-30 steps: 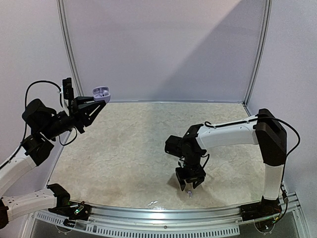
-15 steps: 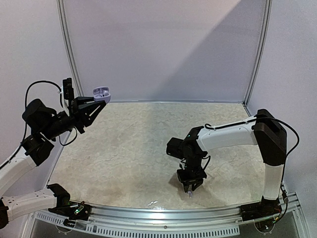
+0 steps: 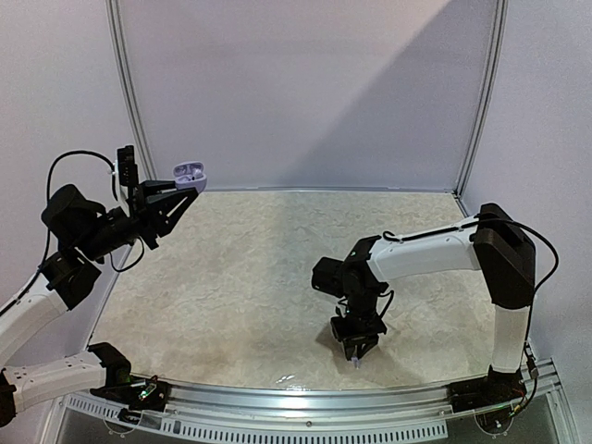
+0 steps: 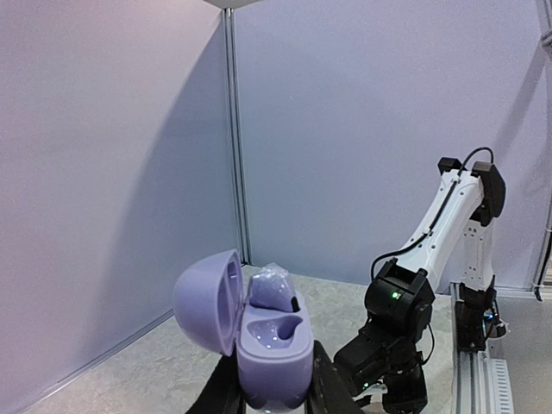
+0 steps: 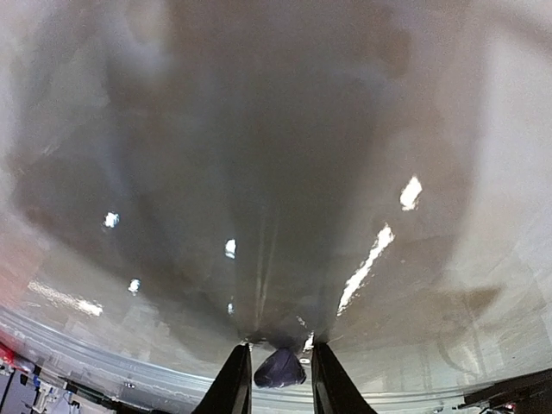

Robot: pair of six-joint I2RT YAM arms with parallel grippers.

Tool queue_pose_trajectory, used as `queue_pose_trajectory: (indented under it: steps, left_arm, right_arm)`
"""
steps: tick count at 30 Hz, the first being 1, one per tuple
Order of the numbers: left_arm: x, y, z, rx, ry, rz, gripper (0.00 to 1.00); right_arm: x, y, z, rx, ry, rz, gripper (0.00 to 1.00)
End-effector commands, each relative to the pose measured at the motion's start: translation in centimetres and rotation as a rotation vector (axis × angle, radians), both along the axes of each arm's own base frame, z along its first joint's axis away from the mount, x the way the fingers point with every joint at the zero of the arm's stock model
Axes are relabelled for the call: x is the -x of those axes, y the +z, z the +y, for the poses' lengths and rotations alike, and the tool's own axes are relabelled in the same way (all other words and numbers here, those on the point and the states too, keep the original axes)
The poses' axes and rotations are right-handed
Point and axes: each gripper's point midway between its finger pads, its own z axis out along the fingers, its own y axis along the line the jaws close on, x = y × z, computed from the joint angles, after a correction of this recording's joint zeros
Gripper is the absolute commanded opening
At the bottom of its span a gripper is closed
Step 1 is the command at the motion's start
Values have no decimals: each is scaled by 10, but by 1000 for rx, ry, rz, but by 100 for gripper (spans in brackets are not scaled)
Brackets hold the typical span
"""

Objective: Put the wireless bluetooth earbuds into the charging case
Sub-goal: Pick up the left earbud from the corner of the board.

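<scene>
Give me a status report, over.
Left jaws shut on open case aloft, one earbud seated. Right jaws astride second earbud on table, grip unclear. Nothing in the way.

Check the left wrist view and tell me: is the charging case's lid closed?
No, the lid of the charging case stands swung open to the left, baring an empty socket.

Lavender charging case (image 4: 274, 358), mottled beige table (image 3: 250, 277)
</scene>
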Motion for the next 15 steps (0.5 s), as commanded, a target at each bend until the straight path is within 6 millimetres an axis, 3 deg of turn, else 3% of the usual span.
queue_pose_trajectory:
  steps: [1, 6, 15]
  left_arm:
    - [2, -8, -2, -14, -6, 7, 0]
    - [2, -9, -2, -14, -7, 9, 0]
    - [1, -10, -2, -16, -3, 7, 0]
  right_arm:
    - [8, -10, -3, 12, 9, 34, 26]
    - [11, -10, -5, 24, 18, 39, 28]
    - [6, -9, 0, 19, 25, 24, 14]
